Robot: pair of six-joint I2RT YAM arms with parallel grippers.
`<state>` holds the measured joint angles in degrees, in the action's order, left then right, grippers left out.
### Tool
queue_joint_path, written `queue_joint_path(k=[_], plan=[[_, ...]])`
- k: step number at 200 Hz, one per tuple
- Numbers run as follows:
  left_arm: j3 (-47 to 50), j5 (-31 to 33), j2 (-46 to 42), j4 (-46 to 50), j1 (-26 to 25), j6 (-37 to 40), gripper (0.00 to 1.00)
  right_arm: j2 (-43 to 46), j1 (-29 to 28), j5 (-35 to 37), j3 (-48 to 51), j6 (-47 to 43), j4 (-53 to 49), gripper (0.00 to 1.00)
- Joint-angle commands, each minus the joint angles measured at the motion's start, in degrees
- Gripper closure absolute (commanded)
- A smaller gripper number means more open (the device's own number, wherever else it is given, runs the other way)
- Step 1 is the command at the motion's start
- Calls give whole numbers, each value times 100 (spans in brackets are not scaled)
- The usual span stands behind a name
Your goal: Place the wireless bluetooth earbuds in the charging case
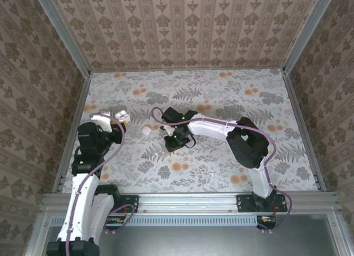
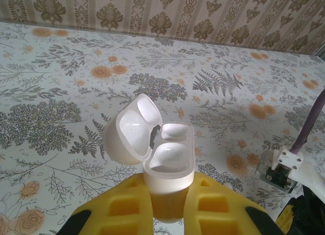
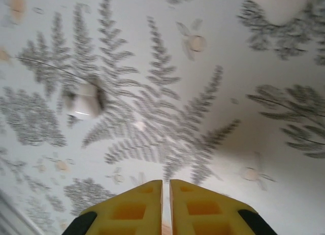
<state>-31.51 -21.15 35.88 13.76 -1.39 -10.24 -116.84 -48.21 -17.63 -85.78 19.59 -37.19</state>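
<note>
Pincers: left pincer (image 2: 167, 197) clamps open charging case (image 2: 163, 156); right pincer (image 3: 166, 188) tilted toward table (image 3: 238, 118), jaws nearly touching.

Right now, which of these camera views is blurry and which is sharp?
Left wrist view: sharp, soft even light, mild sheen on the open charging case. Right wrist view: motion-smeared, the small white blob just a smudge. Top external view: evenly lit, reasonably crisp, no harsh shadows.

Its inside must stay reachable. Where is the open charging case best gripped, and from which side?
Probably the charging case base, from its bottom end, fingers on opposite sides, as the left gripper holds it: the lid hangs open sideways, so the top stays free.
</note>
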Motion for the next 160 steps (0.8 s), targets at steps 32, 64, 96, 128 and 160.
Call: queue_joint_path(k=[32, 64, 96, 128, 160], plan=[[66, 14, -141, -40, 33, -18, 100, -316, -602, -649, -552, 350, -71, 83], [70, 5, -181, 25, 43, 44, 100, -660, -646, -654, -1014, 381, -514, 78], [92, 23, -248, 65, 58, 56, 100, -1025, -659, -926, -1422, 408, -832, 73], [110, 32, -287, 72, 64, 56, 100, -1316, -659, -965, -1720, 403, -1078, 71], [101, 14, -292, 66, 74, 33, 100, -1508, -522, -936, -1840, 505, -1144, 70]])
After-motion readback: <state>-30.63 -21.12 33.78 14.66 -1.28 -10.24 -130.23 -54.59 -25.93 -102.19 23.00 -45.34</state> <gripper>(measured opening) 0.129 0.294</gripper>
